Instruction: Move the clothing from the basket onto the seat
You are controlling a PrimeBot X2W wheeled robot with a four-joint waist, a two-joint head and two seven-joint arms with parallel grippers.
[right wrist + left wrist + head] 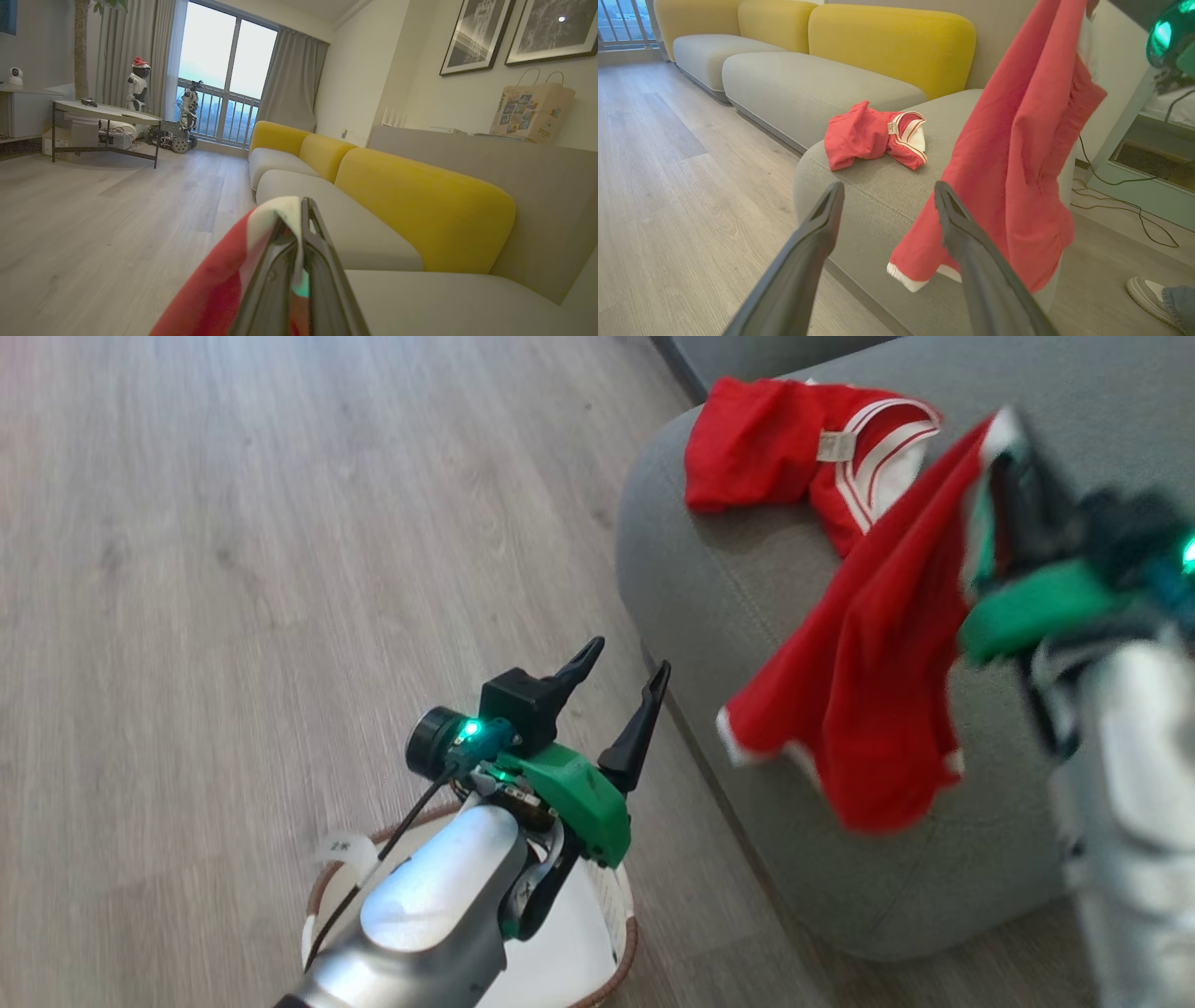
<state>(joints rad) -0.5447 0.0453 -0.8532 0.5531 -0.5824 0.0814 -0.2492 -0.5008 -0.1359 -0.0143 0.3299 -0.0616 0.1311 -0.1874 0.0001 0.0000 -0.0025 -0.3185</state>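
One red garment (794, 448) with white stripes and a small label lies crumpled on the grey-green seat (709, 588); the left wrist view shows that garment (873, 135) on the seat's end (878, 196). A second red garment (859, 681) hangs over the seat's edge from my right gripper (1004, 457), which is shut on its top; the right wrist view shows the cloth (219, 289) pinched in that gripper (303, 219). My left gripper (625, 677) stands open and empty above the cream basket (597, 961), whose inside my forearm mostly hides. The hanging garment (1017, 154) crosses the left wrist view.
Wooden floor (233, 569) spreads left of the seat. Yellow back cushions (896, 42) line the sofa. A person's shoe (1150, 298) and loose cables (1125, 196) lie on the floor at the sofa's end. A low table (103, 112) and small robots (138, 84) stand by the window.
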